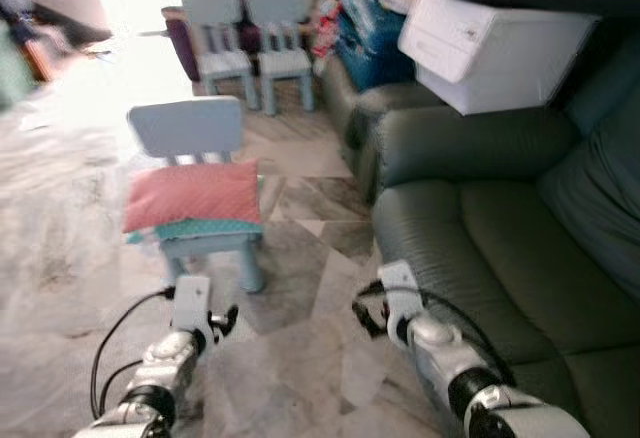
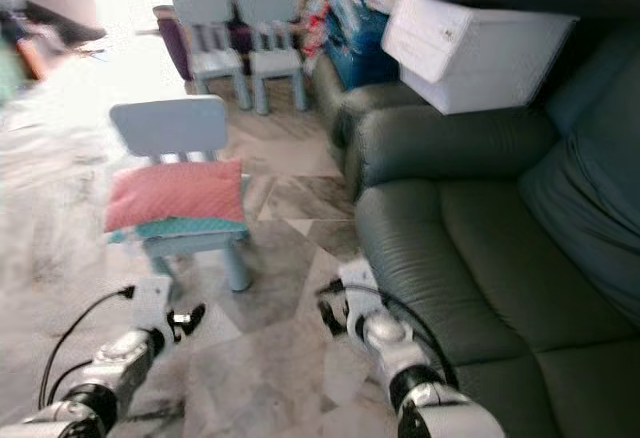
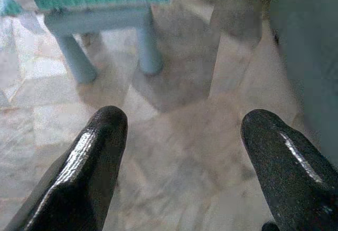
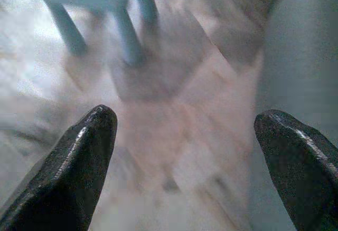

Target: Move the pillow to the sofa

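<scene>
Your left gripper [image 3: 182, 136] and right gripper [image 4: 185, 136] both gape wide, empty, low over blurred floor [image 1: 300, 348]. The pink pillow [image 1: 192, 195] lies on a teal cushion on the small chair [image 1: 187, 128], beside the sofa [image 1: 500, 258].

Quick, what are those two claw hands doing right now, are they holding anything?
Left gripper: fingers open, holding nothing, above the marble floor.
Right gripper: fingers open, holding nothing, beside the dark green leather sofa.

home living room, dark green sofa [image 1: 480, 258], child chairs [image 1: 245, 43], marble floor [image 1: 300, 358]
</scene>
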`<state>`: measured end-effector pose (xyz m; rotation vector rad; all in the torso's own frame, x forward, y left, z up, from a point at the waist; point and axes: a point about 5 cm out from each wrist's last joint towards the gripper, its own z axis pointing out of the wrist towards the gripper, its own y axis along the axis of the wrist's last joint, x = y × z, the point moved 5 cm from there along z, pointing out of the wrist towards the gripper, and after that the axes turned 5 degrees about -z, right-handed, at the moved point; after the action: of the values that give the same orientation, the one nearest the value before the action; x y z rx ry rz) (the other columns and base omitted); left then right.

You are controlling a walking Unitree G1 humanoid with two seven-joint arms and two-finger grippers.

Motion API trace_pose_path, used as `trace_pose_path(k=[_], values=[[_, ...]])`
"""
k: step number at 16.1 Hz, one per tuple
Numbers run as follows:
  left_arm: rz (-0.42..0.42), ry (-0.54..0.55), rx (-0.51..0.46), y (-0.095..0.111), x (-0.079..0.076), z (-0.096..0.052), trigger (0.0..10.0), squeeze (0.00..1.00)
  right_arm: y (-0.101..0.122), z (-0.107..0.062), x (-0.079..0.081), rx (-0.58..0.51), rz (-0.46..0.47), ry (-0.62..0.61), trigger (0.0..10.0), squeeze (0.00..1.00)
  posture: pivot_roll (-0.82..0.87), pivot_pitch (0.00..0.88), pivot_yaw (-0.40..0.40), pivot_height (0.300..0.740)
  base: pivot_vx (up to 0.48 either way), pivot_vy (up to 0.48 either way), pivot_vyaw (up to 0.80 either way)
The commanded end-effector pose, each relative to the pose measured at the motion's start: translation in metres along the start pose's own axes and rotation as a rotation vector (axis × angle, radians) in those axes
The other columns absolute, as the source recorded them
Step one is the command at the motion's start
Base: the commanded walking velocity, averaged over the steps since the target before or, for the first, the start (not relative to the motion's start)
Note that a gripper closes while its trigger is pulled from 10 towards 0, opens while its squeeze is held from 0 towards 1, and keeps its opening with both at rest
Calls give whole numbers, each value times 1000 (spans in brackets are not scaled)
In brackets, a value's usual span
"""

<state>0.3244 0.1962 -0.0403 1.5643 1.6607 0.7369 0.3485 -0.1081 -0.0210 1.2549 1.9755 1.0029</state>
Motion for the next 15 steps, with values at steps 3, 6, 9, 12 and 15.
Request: trace_pose_path(k=[3,6,9,12,15], values=[[-40,34,-116,27,9,-1,10000,0,20,-4,-26,-90,107,-20,10000,0,-134,0,-17,740,0,0,0],[-144,-78,-308,47,-8,-10,10000,0,20,-7,-22,-138,132,21,10000,0,-132,0,-52,740,0,0,0],[-169,-8,-357,55,-4,-13,10000,0,31,-10,-27,-195,117,-2,10000,0,-121,0,-50,740,0,0,0],[-143,-25,-378,69,-8,-19,10000,0,44,-17,-41,-285,133,-69,10000,0,-102,0,-20,740,0,0,0],[-123,-52,-380,72,-12,-22,10000,0,53,-21,-45,-331,125,-94,10000,0,-119,0,13,740,0,0,0]])
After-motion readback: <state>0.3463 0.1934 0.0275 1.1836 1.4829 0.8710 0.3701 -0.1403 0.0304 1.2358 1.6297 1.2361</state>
